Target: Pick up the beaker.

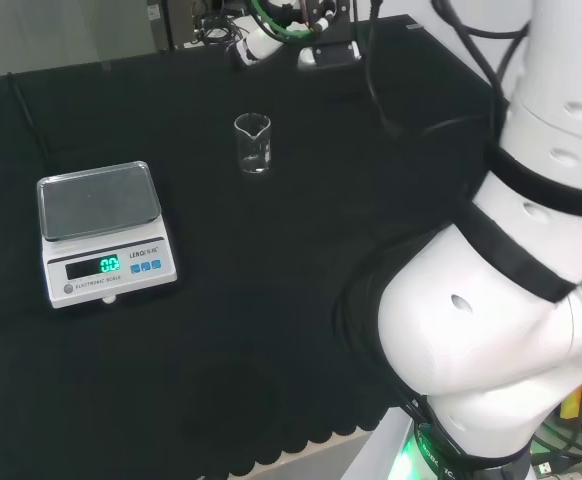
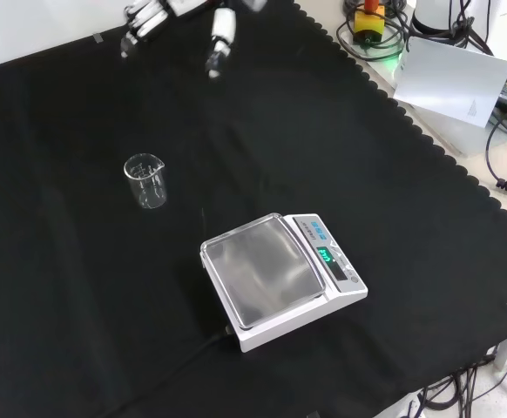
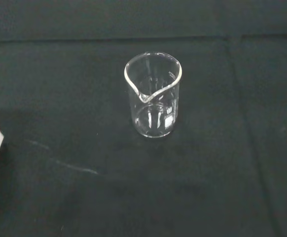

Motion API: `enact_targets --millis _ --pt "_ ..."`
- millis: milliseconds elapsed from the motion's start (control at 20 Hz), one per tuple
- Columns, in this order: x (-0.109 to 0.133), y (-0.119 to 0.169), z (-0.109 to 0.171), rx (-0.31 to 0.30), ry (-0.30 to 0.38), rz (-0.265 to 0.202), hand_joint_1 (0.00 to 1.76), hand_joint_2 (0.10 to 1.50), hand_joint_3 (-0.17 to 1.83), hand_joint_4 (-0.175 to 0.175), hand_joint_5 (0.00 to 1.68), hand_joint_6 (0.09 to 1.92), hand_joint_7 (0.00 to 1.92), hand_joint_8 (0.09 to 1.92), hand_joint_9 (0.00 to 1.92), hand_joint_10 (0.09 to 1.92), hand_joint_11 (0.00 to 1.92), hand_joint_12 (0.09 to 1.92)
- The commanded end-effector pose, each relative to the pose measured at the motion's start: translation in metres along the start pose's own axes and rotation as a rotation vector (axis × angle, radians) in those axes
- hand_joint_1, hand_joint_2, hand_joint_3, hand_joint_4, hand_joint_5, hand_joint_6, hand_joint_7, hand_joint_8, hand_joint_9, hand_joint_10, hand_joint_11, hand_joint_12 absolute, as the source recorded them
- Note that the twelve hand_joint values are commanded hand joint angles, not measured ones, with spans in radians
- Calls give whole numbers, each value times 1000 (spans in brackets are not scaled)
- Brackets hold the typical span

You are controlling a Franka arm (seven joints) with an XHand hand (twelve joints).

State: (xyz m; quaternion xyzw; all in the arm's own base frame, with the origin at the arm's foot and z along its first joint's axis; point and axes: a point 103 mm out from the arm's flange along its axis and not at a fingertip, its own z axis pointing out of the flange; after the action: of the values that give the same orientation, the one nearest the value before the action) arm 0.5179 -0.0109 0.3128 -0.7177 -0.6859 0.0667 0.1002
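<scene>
Beaker (image 2: 145, 180): upright, empty, untouched.
Hand (image 2: 153, 17): at 12 o'clock of it, fingers relaxed, holding nothing.
Risk: a finger clipping the rim could topple it.

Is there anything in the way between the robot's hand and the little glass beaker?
No. In the front view, only bare black cloth lies between the hand and the beaker. The scale stands off to the other side.
</scene>
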Motion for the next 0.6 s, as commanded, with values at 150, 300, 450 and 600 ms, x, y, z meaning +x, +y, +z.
enact_targets --millis 150,300,450,600 --pt "-7 90 41 60 24 -36 430 724 219 14 68 87 0 663 202 810 0 1473" --pt "-4 99 62 95 22 -45 430 724 219 14 68 87 0 662 203 812 0 1473" --pt "-4 102 81 123 27 -47 430 724 218 14 68 87 0 661 203 813 0 1473" --pt "-2 103 94 146 36 -50 430 724 217 14 68 87 0 661 203 814 0 1472"
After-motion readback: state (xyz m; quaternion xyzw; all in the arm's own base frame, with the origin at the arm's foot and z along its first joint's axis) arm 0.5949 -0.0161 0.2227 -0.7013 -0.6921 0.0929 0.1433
